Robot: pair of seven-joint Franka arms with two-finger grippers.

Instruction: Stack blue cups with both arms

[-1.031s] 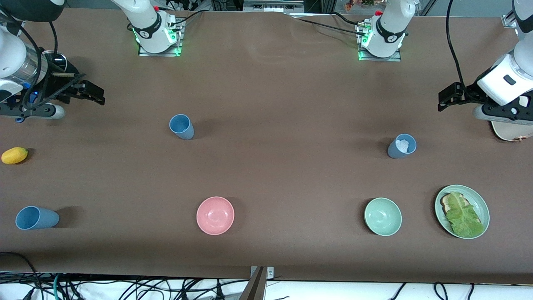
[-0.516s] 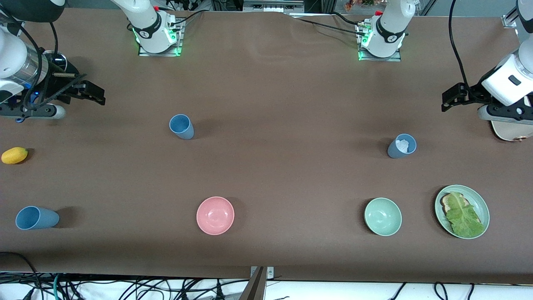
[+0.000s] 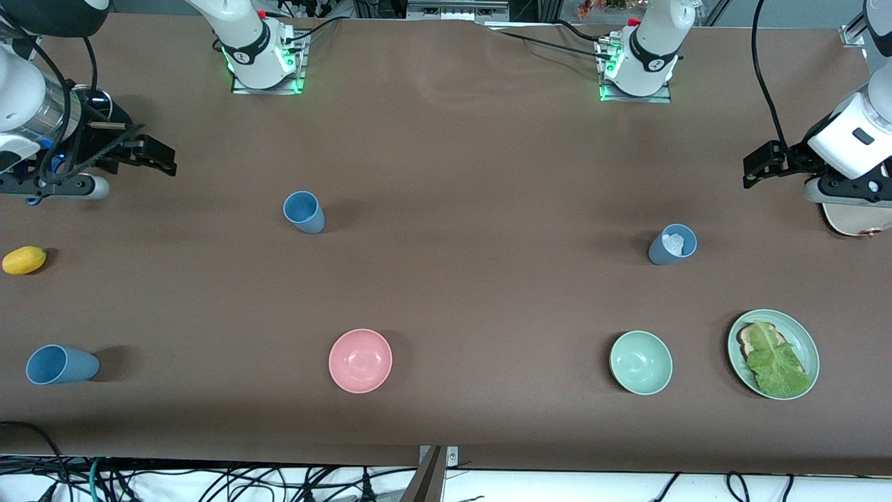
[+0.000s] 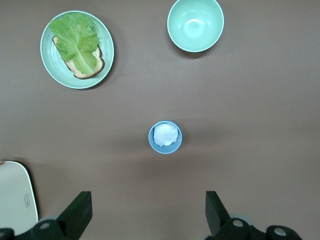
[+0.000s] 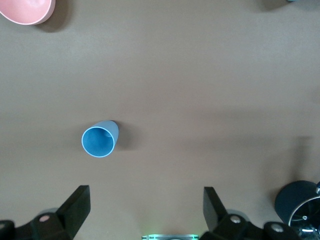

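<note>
Blue cups [image 3: 304, 211] unmoved; left gripper [image 3: 763, 166] has drifted slightly toward its table end.

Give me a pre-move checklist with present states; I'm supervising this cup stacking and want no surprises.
1. Left gripper open, empty: ok.
2. Right gripper open, empty: ok.
3. Three blue cups upright, apart: ok.
4. Cup at the left arm's end empty: not ok, white wad inside.
5. Cup by the right arm's base empty: ok.
6. Cup by the front edge reachable: cannot tell.
</note>
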